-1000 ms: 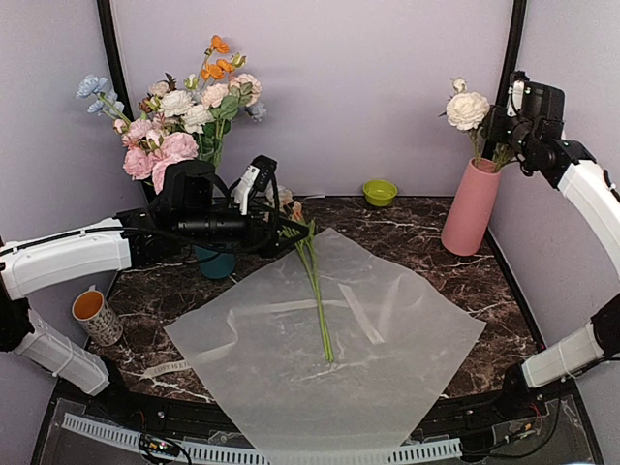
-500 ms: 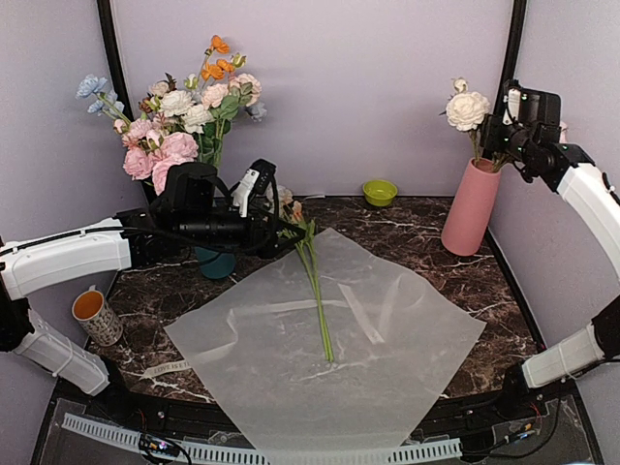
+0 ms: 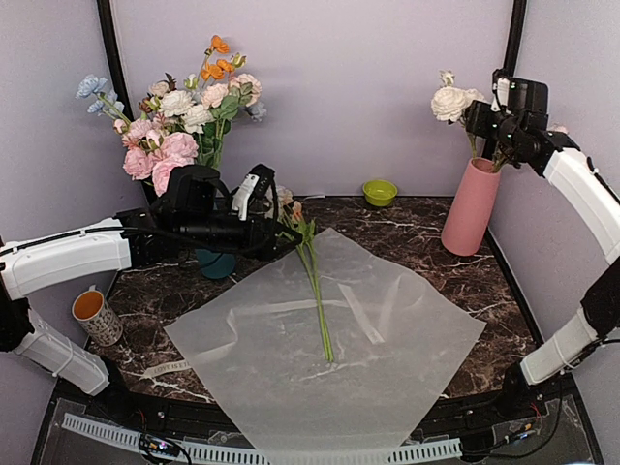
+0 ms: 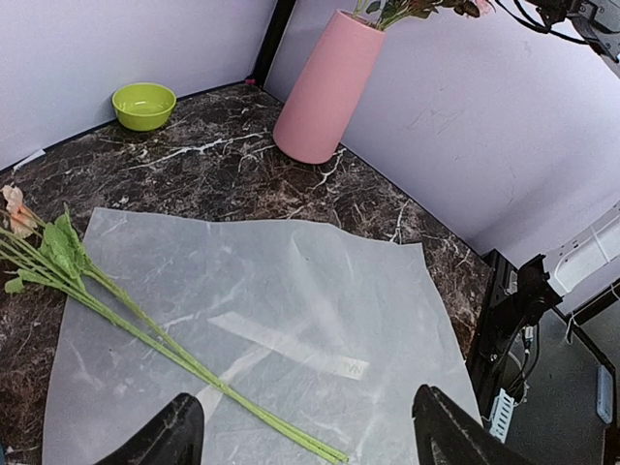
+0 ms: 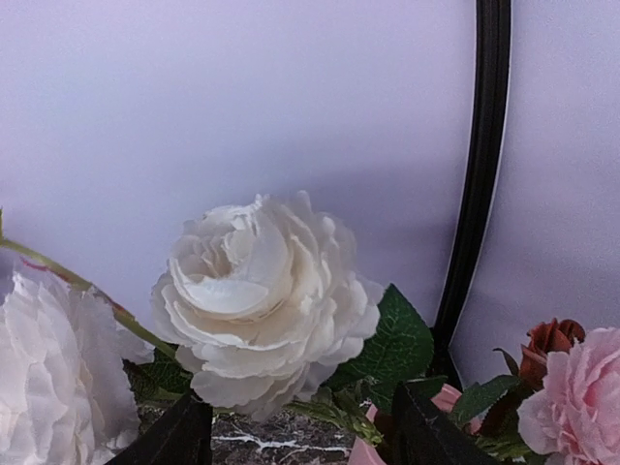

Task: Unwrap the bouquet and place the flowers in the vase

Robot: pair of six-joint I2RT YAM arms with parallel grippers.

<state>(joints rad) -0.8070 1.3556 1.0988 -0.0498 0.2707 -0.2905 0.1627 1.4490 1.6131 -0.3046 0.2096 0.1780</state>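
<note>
The dark marble table [image 3: 426, 242] carries a large cream translucent paper sheet [image 3: 387, 358], spread flat. This suggests the bouquet is already unwrapped and the sheet now serves only as a bed for what is left. At the far right stands the tall salmon-pink vase [image 3: 470, 208], with white and pink blooms [image 3: 449, 102] rising from its mouth, so part of the bunch looks delivered. A few thin green stems [image 3: 317, 300] lie across the sheet, their heads pointing toward the left arm.

The left gripper [image 4: 305, 436] hovers by those heads with its fingers wide apart and empty, probably lining up the next pick. The right gripper [image 5: 305, 431] sits above the vase with leaves between its parted fingers. Whether it grips them cannot be told. A cream ribbon strip [image 3: 167, 369] beside the sheet bears print too small to read.
</note>
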